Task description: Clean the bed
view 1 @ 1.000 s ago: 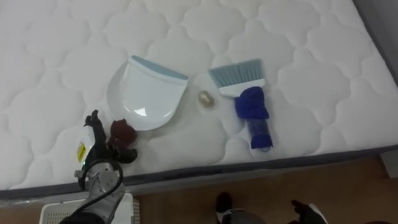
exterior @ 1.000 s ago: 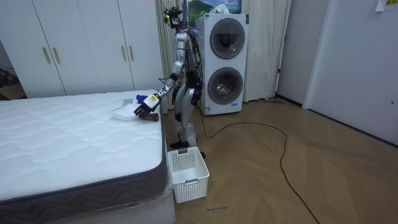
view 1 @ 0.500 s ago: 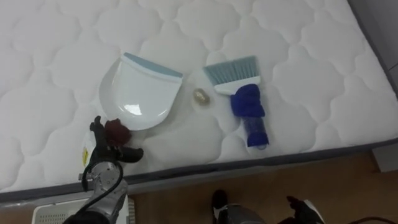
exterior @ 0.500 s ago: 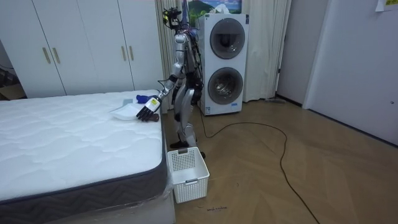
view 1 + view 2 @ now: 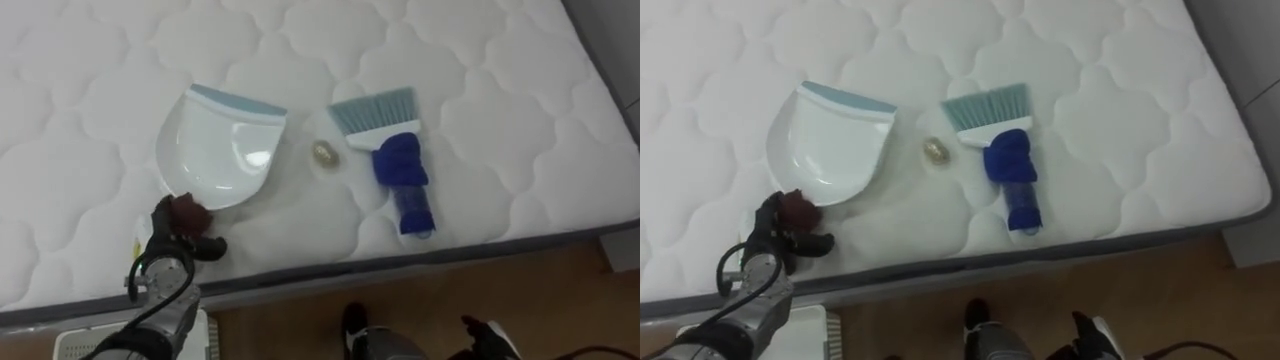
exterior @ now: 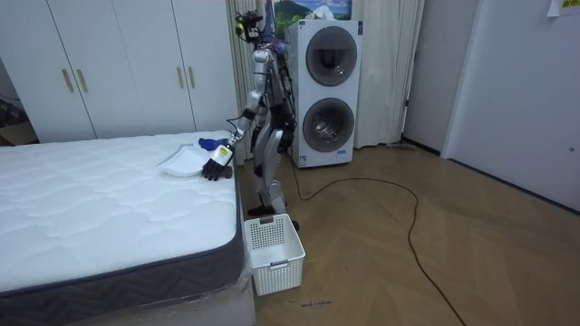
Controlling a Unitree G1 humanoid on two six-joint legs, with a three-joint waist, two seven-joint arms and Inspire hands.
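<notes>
At the bed's (image 5: 500, 120) near edge, starts to close the left hand (image 5: 168, 258) on the dark red handle (image 5: 187, 212) of the white dustpan (image 5: 215, 150), with fingers (image 5: 205, 246) still open round it. Farther in, finds a small golden scrap (image 5: 324, 153) between the pan and the blue-handled brush (image 5: 392, 150), touching neither, just beside the bristles. Judges the pan light, stiff and slick: best held by that dark red handle, low and level. Expects the scrap to roll on the soft quilting.

White quilted mattress (image 5: 480, 60), white dustpan (image 5: 215, 150), blue brush (image 5: 395, 160), small gold scrap (image 5: 324, 153)
</notes>
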